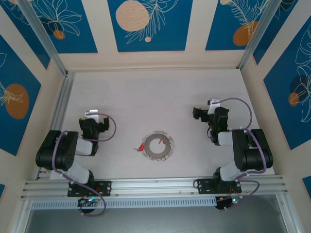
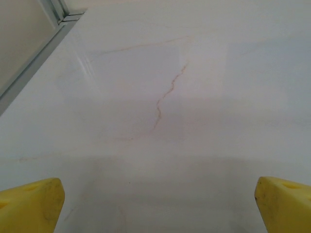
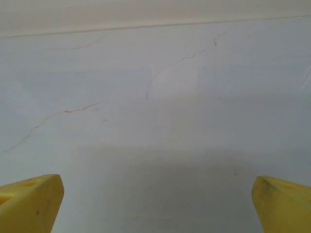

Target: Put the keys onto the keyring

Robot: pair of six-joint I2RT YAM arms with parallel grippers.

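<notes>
Silvery aluminium rail [image 1: 155, 184] ran along the near edge of a pale, faintly veined table [image 1: 121, 97], with two black arm bases bolted to it. Just beyond, at the middle of the table, the keyring [image 1: 148, 146] lay flat. Small wire loops spread round it as a fringe of tiny grey pieces. A small red-headed piece [image 1: 141, 147] rested against the ring's left side; whether it was threaded on was too small to tell.

Farther back and well to the left, the left gripper [image 2: 159, 191] hovered over bare table. Its yellow fingers [image 2: 31, 204] were spread wide with nothing between them. Well to the right, at about the same depth, the right gripper [image 3: 158, 189] was likewise wide open and empty. Neither was near the ring.

The wire loops appeared to be gathered on the ring. The red-headed key and a second one at the ring's hole looked like the parts that might remain to be fitted. Blue panels with leaf patterns lined the far wall [image 1: 146, 24].
</notes>
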